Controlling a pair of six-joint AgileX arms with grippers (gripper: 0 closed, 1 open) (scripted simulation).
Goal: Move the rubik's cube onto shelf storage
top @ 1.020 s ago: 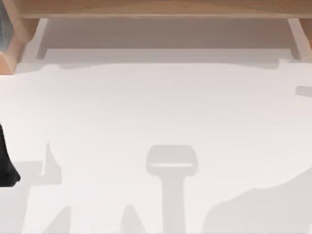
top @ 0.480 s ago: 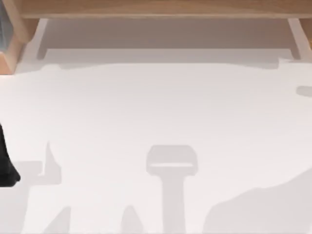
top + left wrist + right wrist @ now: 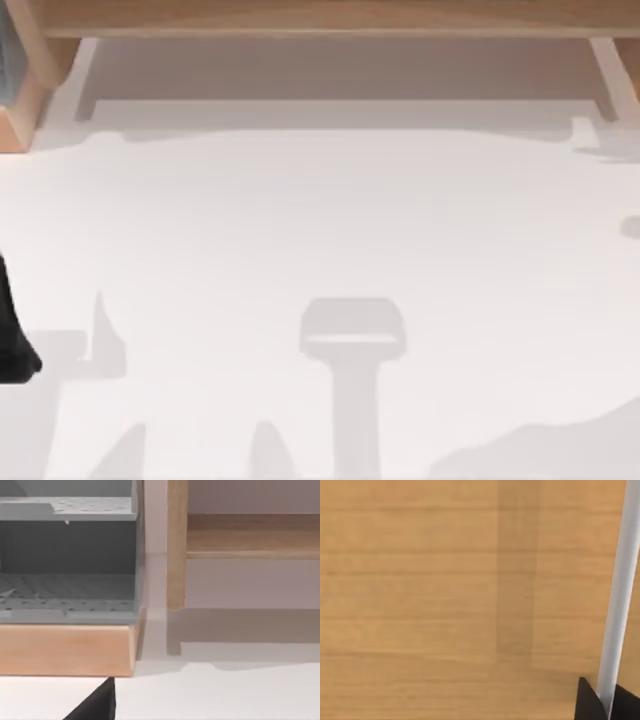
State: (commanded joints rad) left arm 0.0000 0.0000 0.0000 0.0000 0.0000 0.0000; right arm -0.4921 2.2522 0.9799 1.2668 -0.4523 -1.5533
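Note:
The rubik's cube is out of view. The shelf storage (image 3: 320,18) is a wide light-brown board along the table's far edge, standing on pale side supports (image 3: 608,80). In the left wrist view its board (image 3: 250,537) and one upright support (image 3: 176,555) lie ahead of my left gripper (image 3: 97,702), of which a black corner shows. My left arm (image 3: 12,340) sits at the table's left edge. In the right wrist view, light-brown wood (image 3: 445,605) lies close under my right gripper (image 3: 600,702), beside a white strip (image 3: 617,605).
A grey perforated rack (image 3: 65,580) on a wooden base (image 3: 65,650) stands at the far left, next to the shelf's left support. The white table (image 3: 320,220) carries several grey shadows along its near edge and right side.
The shadows at the table's right side have shifted: the large one at the near right has shrunk and the small one has slid toward the right edge. The left arm has not moved.

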